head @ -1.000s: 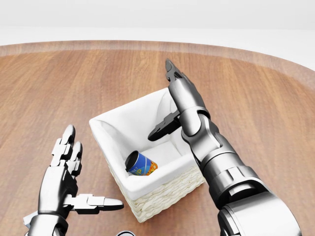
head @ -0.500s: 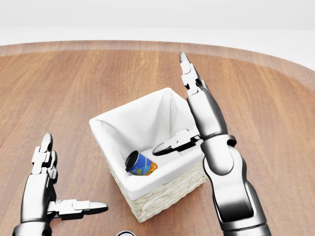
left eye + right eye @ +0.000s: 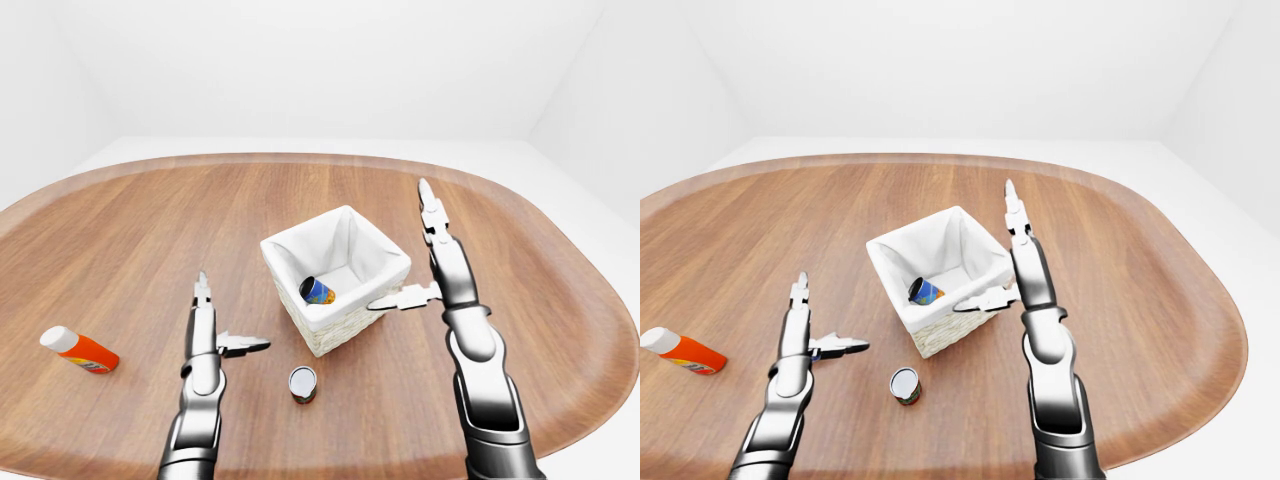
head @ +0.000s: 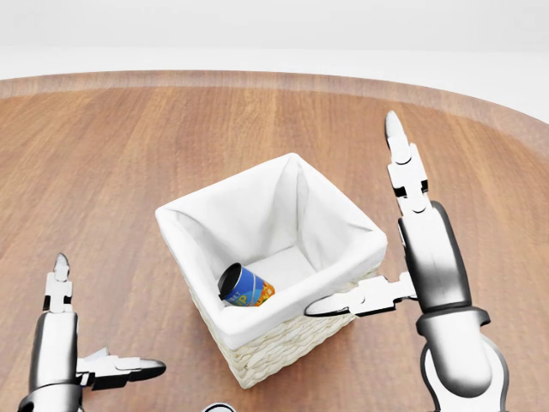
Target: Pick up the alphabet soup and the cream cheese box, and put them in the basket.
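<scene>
A white-lined wicker basket [image 4: 283, 342] stands mid-table. Inside it, against the lower-left wall, a blue and orange can [image 4: 246, 287] lies on its side; it looks like the alphabet soup. My right hand [image 4: 360, 219] is open just right of the basket, fingers pointing up the view and thumb reaching toward the basket's right rim, holding nothing. At the head view's bottom left my left hand [image 4: 107, 313] is open and empty, well clear of the basket. The cream cheese box shows partly, behind my left hand.
A small upright can [image 3: 302, 383] stands on the wooden table [image 3: 150, 220] just below the basket, between my arms. An orange bottle with a white cap [image 3: 80, 350] lies at the far left. Around the oval table lies white floor.
My right hand has swung from above the basket to its right side. The left hand has drawn back toward the view's bottom left. The can stays in the basket.
</scene>
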